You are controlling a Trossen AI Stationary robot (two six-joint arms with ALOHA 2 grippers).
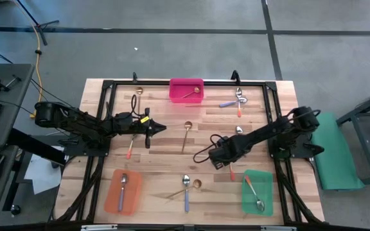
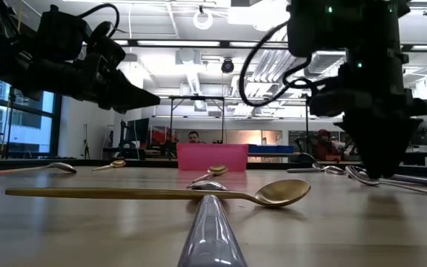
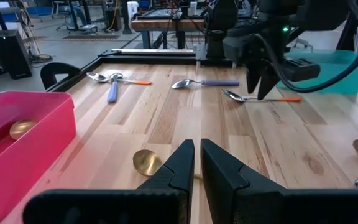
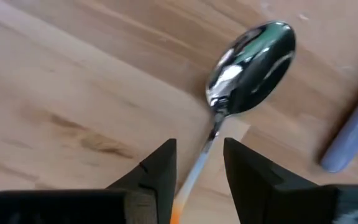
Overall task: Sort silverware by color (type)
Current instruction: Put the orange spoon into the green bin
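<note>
The table (image 1: 172, 138) carries three trays, pink at the far edge and orange and green along the near edge, with spoons loose between them. Right of the middle, the right gripper (image 4: 197, 163) hangs low with fingers apart, straddling the thin neck of an orange-handled spoon (image 4: 252, 67). It should probably lower squarely until both fingertips flank the handle, then close. The left gripper (image 3: 196, 163), fingers nearly together, waits left of centre.

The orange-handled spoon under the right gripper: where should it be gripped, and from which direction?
Best on the thin neck just behind the bowl, coming straight down. The orange-handled spoon lies flat on the table, so only a top approach fits. The right gripper is open with a finger on each side of the neck, which is narrower than the bowl.
</note>
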